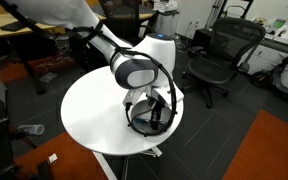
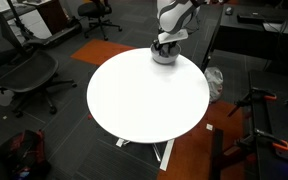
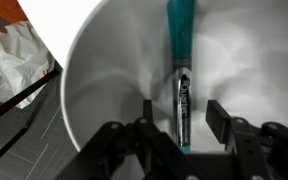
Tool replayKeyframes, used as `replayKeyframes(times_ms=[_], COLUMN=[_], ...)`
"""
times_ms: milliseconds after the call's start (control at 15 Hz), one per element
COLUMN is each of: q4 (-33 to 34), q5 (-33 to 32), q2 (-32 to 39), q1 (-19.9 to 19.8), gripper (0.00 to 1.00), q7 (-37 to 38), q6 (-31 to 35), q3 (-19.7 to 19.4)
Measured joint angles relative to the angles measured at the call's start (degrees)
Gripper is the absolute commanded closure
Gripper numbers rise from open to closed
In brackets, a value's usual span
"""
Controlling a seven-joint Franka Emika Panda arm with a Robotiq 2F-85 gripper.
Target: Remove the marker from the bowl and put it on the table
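In the wrist view the marker (image 3: 181, 70) lies inside the bowl (image 3: 99, 85). It has a teal part at the top and a dark barrel with white lettering. My gripper (image 3: 184, 118) is open and lowered into the bowl, one finger on each side of the marker's dark end, with a gap on both sides. In both exterior views the gripper (image 1: 156, 112) (image 2: 165, 42) reaches down into the bowl (image 1: 142, 124) (image 2: 164, 57), which stands near the edge of the round white table (image 1: 89, 110) (image 2: 144, 100). The marker is hidden only in the second.
Black office chairs (image 1: 219, 55) (image 2: 24, 70) stand round the table, and wooden desks at the back. A white plastic bag (image 3: 9, 60) lies on the dark floor beside the table edge. An orange carpet patch (image 1: 269, 150) lies nearby.
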Motion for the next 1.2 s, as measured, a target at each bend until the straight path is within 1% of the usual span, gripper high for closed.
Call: replayKeyframes(times_ms=[67, 133, 267, 400, 800, 1200], q4=[0.1, 0.3, 0.5, 0.7, 1.0, -2.1], q5=[0.0, 0.0, 0.0, 0.0, 0.0, -0.1], q2=[0.1, 0.3, 0.4, 0.5, -0.3, -6.0], q1=[-0.1, -0.1, -0.2, -0.2, -0.2, 0.7], gripper=[0.8, 0.88, 1.0, 0.95, 0.95, 0.95], q7=[0.0, 0.0, 0.0, 0.0, 0.0, 0.0], q6=[0.0, 0.0, 0.0, 0.0, 0.0, 0.0], q3=[0.0, 0.0, 0.0, 0.0, -0.4, -2.8])
